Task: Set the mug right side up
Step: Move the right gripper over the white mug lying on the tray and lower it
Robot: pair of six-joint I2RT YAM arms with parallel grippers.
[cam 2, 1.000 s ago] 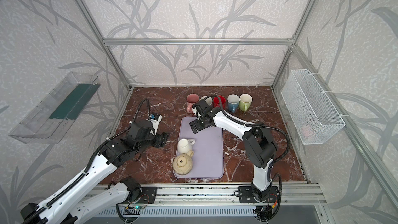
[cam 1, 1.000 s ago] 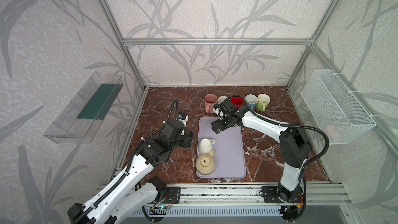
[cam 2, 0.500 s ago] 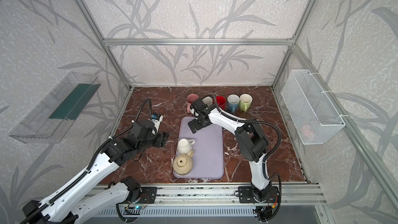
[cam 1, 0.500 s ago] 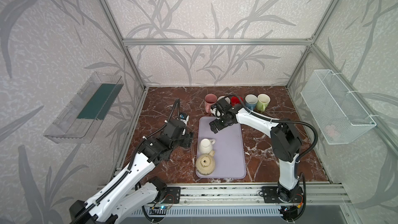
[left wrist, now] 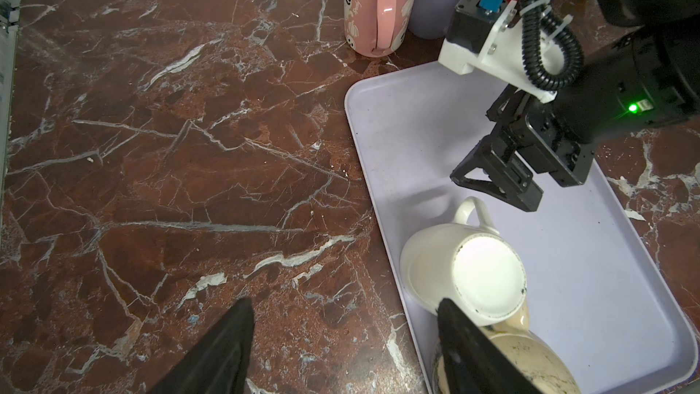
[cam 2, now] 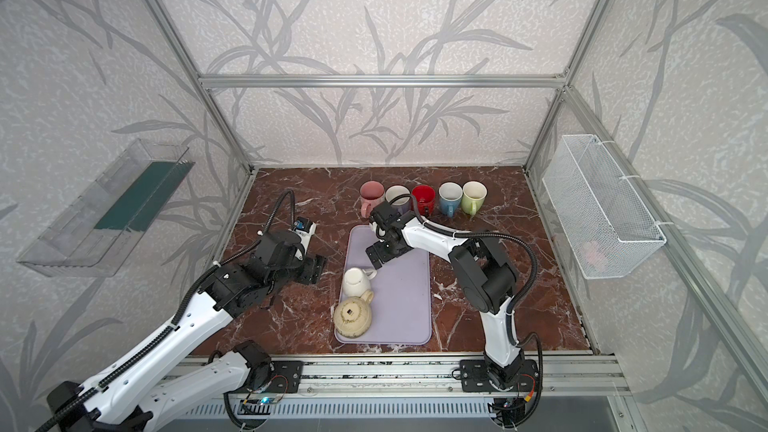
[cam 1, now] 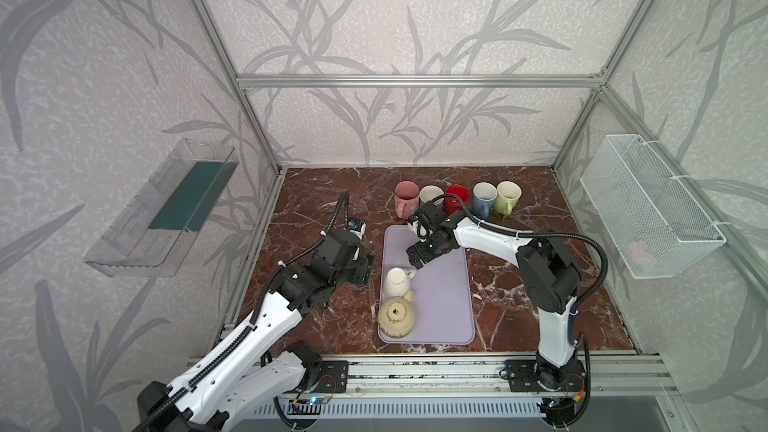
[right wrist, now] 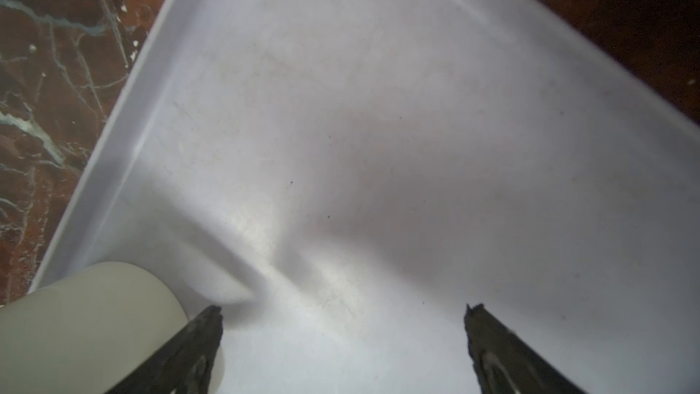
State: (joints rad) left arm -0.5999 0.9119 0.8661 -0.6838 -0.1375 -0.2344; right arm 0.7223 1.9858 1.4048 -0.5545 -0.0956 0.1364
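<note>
Mug sits upside down on the tray; your right gripper hovers just beside its handle, jaws wide, empty. Your left gripper has its jaws apart, holding nothing

Your two top views look down from high at the front of the cell toward the back wall. They take in the whole marble floor and share nearly the same scene, slightly offset sideways. Your left wrist camera looks from close above the floor across to the tray, the white mug and the right gripper. Your right wrist camera sits very close over the tray, facing its bare bottom. It shares only that tray and the mug's side with the other views.
</note>
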